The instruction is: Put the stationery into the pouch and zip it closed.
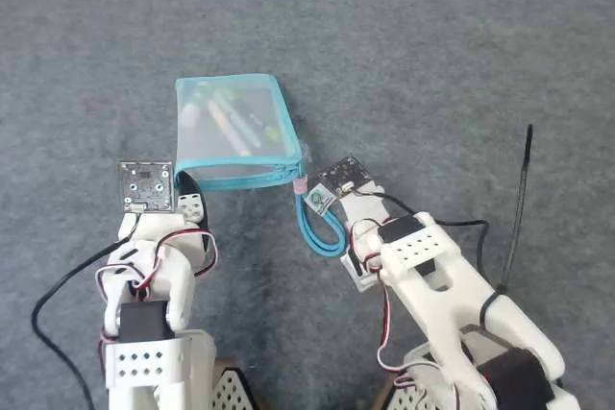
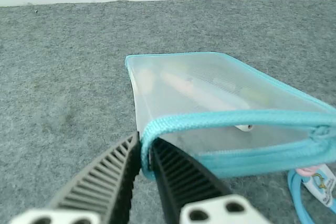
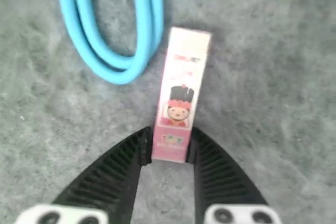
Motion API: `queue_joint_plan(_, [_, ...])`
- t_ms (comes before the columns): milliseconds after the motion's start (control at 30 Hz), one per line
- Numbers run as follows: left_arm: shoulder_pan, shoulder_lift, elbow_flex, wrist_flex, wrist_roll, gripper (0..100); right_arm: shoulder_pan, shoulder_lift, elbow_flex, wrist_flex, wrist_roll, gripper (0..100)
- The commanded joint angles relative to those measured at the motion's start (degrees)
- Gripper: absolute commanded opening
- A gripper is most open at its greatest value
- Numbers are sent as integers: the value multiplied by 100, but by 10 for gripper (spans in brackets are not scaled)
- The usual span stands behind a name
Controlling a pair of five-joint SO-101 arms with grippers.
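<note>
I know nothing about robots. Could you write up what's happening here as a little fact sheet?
Surface: grey table cover
Pouch: clear with blue trim, lying flat
Contents: pens inside
Left gripper: shut on the pouch's corner
Right gripper: closing on the pink tag near the zip's end
Blue cord: a loop on the cover beside the tag
Zip: open

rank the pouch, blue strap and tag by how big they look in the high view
1. pouch: clearly the largest.
2. strap: a long, thin loop.
3. tag: the smallest.
All three sit at a similar distance from the camera, so the order holds.
</note>
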Motion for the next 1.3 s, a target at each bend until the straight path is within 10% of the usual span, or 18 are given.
queue_joint_plan(0, [44,-114,-66,-211,-79,11,22,57,-273,-145,-70,80])
queue_joint_plan(533, [44,-114,-31,-220,-79,11,1437,-1640,-1600,2193,659,8])
queue_joint_plan(967, [422,-114,110,-211,-79,11,-1323,-2097,-3815,3574,967,8])
queue_joint_plan(1267, [413,-114,110,-211,-79,11,-1569,286,-4659,2949,738,8])
